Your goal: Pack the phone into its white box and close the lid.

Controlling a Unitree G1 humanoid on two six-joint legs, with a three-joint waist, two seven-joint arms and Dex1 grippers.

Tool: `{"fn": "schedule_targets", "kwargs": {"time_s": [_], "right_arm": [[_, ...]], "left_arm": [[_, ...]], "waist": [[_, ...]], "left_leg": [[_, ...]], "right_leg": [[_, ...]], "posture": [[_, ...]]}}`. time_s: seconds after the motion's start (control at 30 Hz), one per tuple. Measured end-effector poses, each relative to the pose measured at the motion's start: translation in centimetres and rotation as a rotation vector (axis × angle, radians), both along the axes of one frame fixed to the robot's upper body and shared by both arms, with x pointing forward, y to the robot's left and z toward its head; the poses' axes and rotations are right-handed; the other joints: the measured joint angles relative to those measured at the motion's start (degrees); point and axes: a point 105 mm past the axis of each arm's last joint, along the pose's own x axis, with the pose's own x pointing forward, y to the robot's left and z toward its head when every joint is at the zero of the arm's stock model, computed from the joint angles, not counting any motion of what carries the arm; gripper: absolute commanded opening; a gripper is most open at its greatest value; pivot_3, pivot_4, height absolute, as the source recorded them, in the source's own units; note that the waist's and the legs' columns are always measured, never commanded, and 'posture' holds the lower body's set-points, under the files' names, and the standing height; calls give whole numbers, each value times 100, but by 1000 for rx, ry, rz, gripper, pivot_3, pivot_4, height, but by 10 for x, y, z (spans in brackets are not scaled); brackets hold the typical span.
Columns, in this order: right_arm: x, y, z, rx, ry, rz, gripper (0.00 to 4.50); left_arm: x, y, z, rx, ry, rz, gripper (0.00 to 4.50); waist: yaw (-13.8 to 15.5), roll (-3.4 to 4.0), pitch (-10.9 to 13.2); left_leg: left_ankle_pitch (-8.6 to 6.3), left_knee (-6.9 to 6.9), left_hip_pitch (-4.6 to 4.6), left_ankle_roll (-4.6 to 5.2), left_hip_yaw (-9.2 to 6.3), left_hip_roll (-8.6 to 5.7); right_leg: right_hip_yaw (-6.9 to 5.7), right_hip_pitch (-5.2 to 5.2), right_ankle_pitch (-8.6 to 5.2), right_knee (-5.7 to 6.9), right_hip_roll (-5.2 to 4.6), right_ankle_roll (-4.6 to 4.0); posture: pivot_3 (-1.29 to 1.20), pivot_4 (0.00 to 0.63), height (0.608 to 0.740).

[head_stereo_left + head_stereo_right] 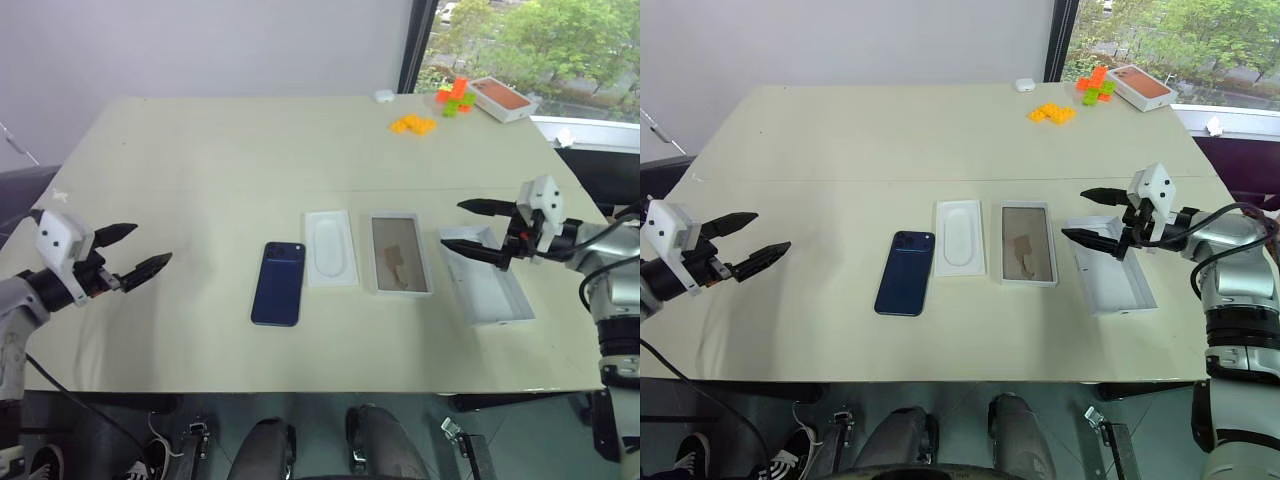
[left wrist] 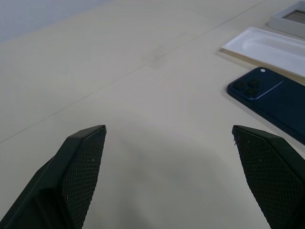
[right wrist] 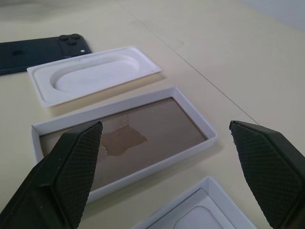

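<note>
The dark navy phone [image 1: 278,283] lies back up on the table, camera cluster at its far corner. To its right lies a thin white insert [image 1: 330,247] with an oval recess, then the white box [image 1: 400,254] with a brown floor. Furthest right is the lid [image 1: 486,277], lying open side up with a plain white inside. My left gripper [image 1: 135,252] hovers open at the table's left side, well away from the phone [image 2: 271,98]. Open too, my right gripper [image 1: 484,231] hangs over the lid's far end, pointing toward the white box [image 3: 126,143].
At the table's far right corner sit a white box with an orange-red top [image 1: 504,98], a cluster of orange and green blocks [image 1: 455,96], more orange blocks [image 1: 413,124] and a small white case [image 1: 383,96]. A window runs behind that corner.
</note>
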Motion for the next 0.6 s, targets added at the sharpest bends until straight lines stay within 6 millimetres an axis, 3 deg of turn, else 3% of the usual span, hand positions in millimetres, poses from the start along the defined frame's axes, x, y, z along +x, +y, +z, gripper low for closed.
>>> {"fn": "schedule_targets", "kwargs": {"time_s": [0.27,0.43,0.6], "right_arm": [[0,-1,-2,-12,-5,-1,4469],[2,-9,-7,-25,8,-27,4469],[4,-31,-14,-72,24,-98,4469]], "left_arm": [[0,0,-1,-5,-3,12,4500],[-1,1,-3,-7,4,18,4500],[5,-6,-1,-54,28,48,4500]], "waist": [[0,0,0],[1,0,0],[13,0,0]], "left_leg": [[1,1,0,-1,0,0],[0,1,0,-1,1,0],[1,5,-1,1,1,-1]], "right_leg": [[0,0,0,0,0,0],[0,0,0,0,0,0],[0,3,0,0,0,0]], "posture": [[0,150,740],[0,150,740],[0,150,740]]}}
